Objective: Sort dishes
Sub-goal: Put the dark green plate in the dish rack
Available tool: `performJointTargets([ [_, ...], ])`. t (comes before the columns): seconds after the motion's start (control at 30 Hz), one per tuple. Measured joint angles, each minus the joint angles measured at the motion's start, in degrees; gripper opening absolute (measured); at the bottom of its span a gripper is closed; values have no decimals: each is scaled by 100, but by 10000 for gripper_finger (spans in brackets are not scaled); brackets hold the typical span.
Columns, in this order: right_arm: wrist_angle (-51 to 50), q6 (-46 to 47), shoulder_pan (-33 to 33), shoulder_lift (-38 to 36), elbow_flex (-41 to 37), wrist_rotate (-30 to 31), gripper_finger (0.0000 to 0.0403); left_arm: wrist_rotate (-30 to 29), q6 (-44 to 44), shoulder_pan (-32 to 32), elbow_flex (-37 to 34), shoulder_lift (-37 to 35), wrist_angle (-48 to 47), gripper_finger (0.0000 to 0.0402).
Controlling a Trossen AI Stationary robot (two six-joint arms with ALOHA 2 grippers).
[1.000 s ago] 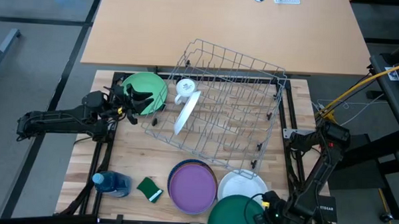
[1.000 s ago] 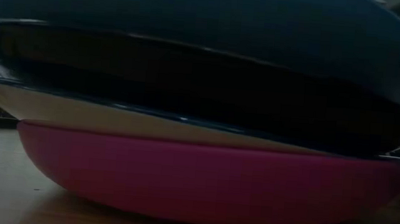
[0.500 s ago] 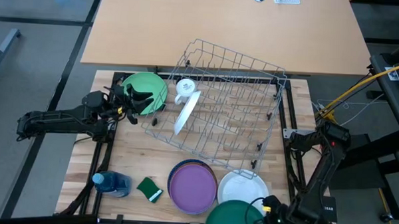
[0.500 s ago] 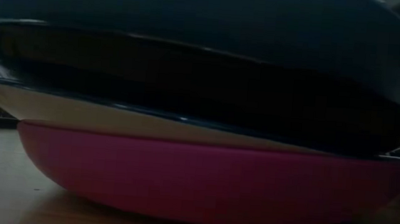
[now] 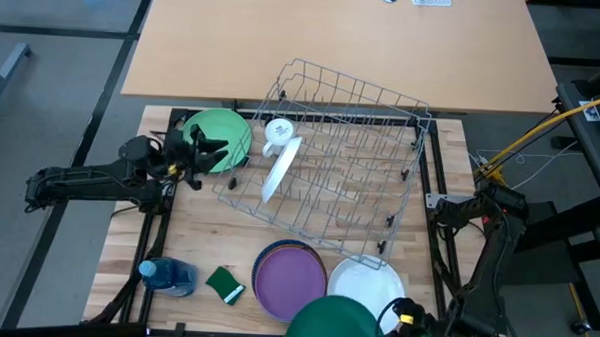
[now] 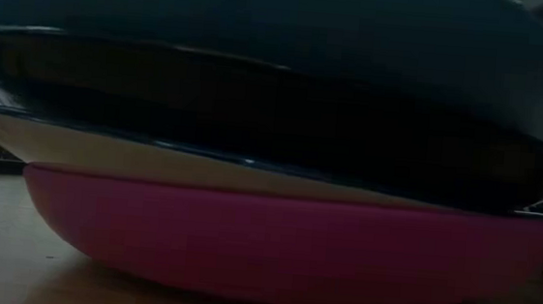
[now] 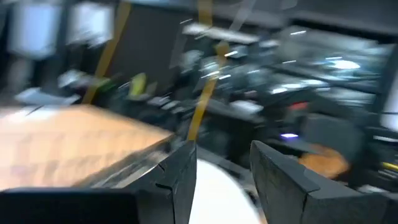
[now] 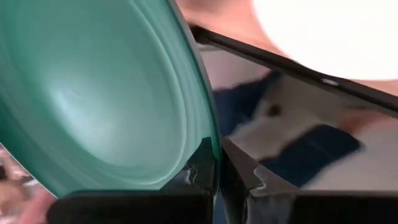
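right gripper [image 8: 219, 171]: clamped on the rim of the dark green plate [image 5: 333, 325], jaws pinched right on the edge. It's down at the near edge of the table, plate lifted off the wood. My guess is an edge pinch is the only way two thin fingers can carry something this flat.

left gripper [image 5: 203, 150]: sitting over the light green plate [image 5: 224, 134] at the far left corner, fingers parted. I can't tell whether they actually touch the rim – looks more like waiting or lining up a grab.

drying rack [image 5: 335, 155]: wire one, skewed across the middle of the table. One white plate [image 5: 281, 169] stands on edge in its slots with a small white mug [image 5: 277, 133] just beside it – so presumably the rack is where the dishes go, upright.

plate stack [image 5: 290, 278]: near edge, purple on top, blue rim peeking out under it. The low view shows several layers, pink one at the bottom; exact count I can't tell.

loose white plate [image 5: 364, 284]: flat on the table, just beside the stack.

other stuff: one green sponge [image 5: 225, 284], one blue bottle [image 5: 168, 275], both near-left.

count: plates I can pick out singly – 1 dark green, 1 light green, 2 white, plus the stack.
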Motion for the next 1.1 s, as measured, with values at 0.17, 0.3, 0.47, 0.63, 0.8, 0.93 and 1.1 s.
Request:
performJointTargets([
  [0.17, -71, -24, -159, -1, 127, 878, 12, 1725, 383, -2, 0, -1, 1178, 141],
  [0.3, -167, -24, -379, -2, 129, 1485, 12, 2457, 736, -2, 2, -9, 1713, 141],
  [0.47, -163, -203, -749, -2, 129, 2490, 12, 2614, 705, -53, 2, -1, 1769, 141],
  [0.63, -186, -1191, -1160, -9, 129, 2694, 12, 2616, 760, -160, 2, -1, 1765, 141],
  [0.8, -433, -2450, -1537, -65, 125, 2719, 12, 2616, 743, -188, 2, -1, 1766, 141],
  [0.93, -632, -3504, -1783, -291, 125, 2920, 12, 2616, 652, -188, 2, -1, 1768, 141],
  [1.1, -884, -5041, -2058, -720, 122, 3302, 12, 2616, 738, -188, 2, -1, 1768, 141],
])
